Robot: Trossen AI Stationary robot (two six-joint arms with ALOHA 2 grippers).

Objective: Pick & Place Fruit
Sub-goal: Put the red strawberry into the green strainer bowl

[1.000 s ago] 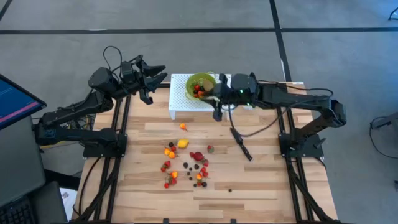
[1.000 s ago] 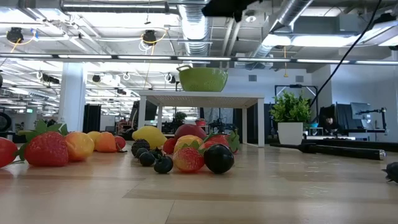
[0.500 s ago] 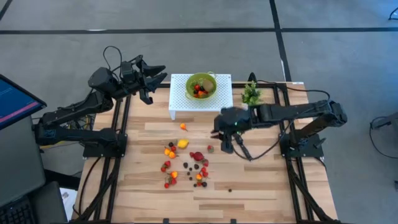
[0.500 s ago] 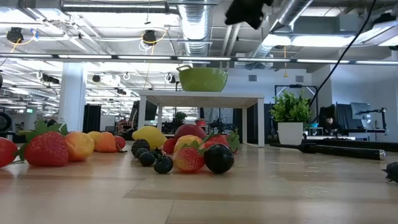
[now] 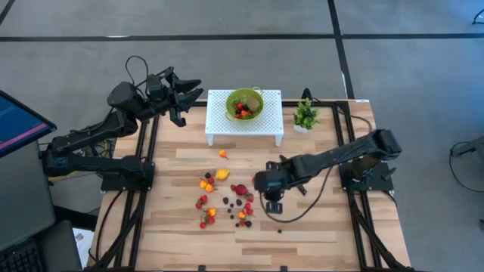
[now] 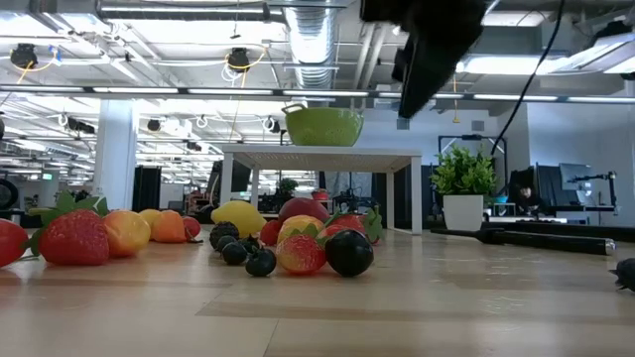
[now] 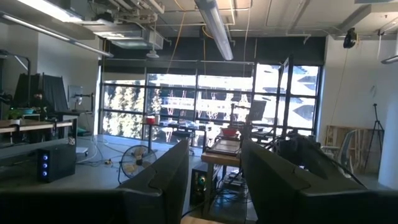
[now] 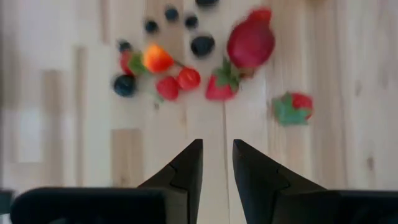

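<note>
Dozens of tiny toy fruits [image 5: 225, 198] lie scattered on the bare wood around the middle of the table [image 5: 325, 227] — red strawberries with green caps, orange and yellow pieces, small dark purple berries. Seen from the low view, the strawberries [image 6: 73, 236] have leafy tops, a yellow lemon-shaped piece [image 6: 237, 216] sits behind the dark berries, and one large dark berry [image 6: 349, 252] stands nearest the camera. One orange piece [image 5: 223, 154] lies apart from the rest, nearer the white stand [image 5: 243, 115] at the table's far edge. More fruit, red and dark, already sits in the green bowl [image 5: 244, 103] on top of that stand.

The right gripper [image 5: 271, 202] hangs over the wood just beside the cluster, on the side toward the table's right edge; its fingers stand a little apart with nothing between them, and its wrist view looks straight down on strawberries and dark berries — none of them touched. The left gripper [image 5: 189, 92] waits off the table's far left corner, raised, its fingers apart and empty.

A small green potted plant [image 5: 305, 115] stands near the far right corner, beside the stand.
</note>
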